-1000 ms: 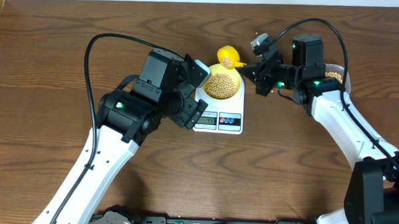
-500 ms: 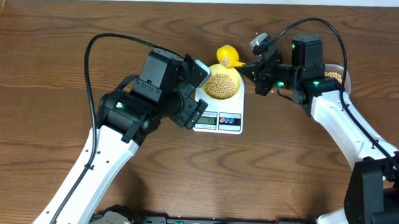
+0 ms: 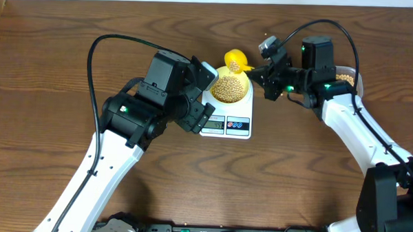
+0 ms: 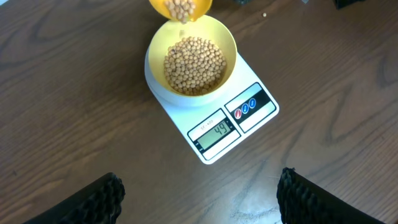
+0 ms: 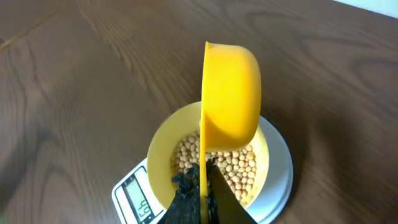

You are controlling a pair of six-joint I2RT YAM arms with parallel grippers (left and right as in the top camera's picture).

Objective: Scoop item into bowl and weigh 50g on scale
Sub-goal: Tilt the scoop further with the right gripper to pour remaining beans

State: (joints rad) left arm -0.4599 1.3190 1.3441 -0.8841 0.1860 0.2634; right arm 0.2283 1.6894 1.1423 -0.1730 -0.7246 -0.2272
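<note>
Left wrist view, upper centre: the beans (image 4: 194,64) heap in the bowl (image 4: 227,38) on the scale (image 4: 264,111), which reads 49. The right tool (image 5: 201,190) clamps the handle of the tilted scoop (image 5: 230,93); the left tool (image 4: 199,204) gapes empty. The beans look hard, light and prone to roll, so they are likely best trickled singly.

Scale (image 5: 127,186) (mostly under bowl (image 5: 163,146)) cut off at bottom edge
</note>
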